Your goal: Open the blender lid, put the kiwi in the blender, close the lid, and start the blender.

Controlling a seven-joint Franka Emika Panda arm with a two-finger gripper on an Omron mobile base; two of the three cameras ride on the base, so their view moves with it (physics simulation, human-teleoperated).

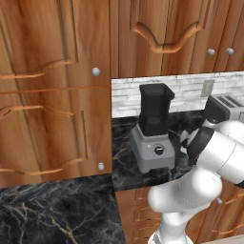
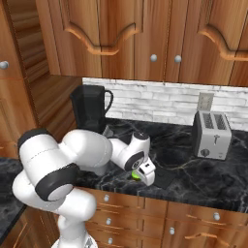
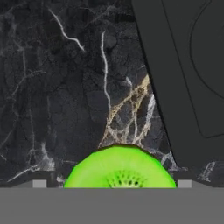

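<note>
Kiwi [image 3: 119, 168] sits between the end effector [image 2: 142, 175] tips on the tabletop [image 3: 65, 87]. Grip state: open. Close squarely across its middle, clear of the blender lid [image 3: 188, 74].

The kiwi [image 3: 120, 168] is cut off along the hand view's bottom, the blender lid [image 3: 188, 78] runs off its right edge, and the arm hides the gripper's jaws from the left base camera.
</note>
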